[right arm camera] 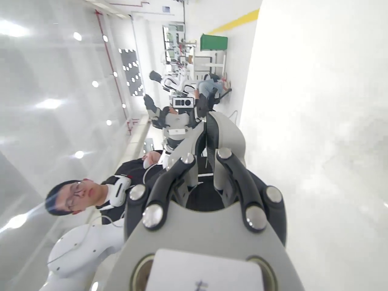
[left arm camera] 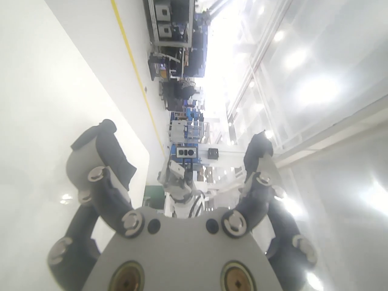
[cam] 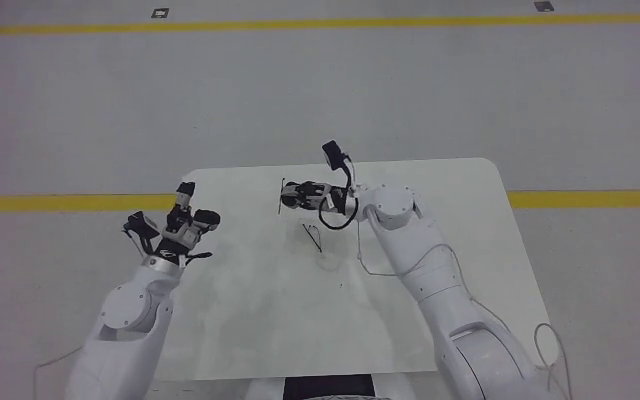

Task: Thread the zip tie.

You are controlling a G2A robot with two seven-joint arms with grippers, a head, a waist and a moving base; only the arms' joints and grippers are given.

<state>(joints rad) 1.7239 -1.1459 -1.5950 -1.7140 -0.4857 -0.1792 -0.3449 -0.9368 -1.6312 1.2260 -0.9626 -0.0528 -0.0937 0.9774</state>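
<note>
**Right gripper closed at a thin dark zip tie, left gripper open at the surface's edge**

The surface (cam: 250, 300) is a smooth, matte white slab with rounded corners. The zip tie (cam: 281, 196) is a very thin, straight dark strip that crosses the tip of the right gripper (cam: 287, 197) over the far middle of the surface. It appears pinched there, though it is too fine to make out its head or teeth. Nearer the robot, and apart from that gripper, a second strip (cam: 313, 238) lies on the surface. It is equally thin and dark, and bent into a narrow loop.

In the right wrist view, the right gripper (right arm camera: 209, 122) has its grey fingers with black pads pressed together. A white label (right arm camera: 206, 271) on the wrist carries print too cut off to read. The right arm stretches forward with the wrist bent towards the left.

The left gripper (cam: 165, 212) sits at the surface's left edge, well apart from both strips. Its black-padded fingers (left arm camera: 106, 140) are spread wide around nothing.
</note>
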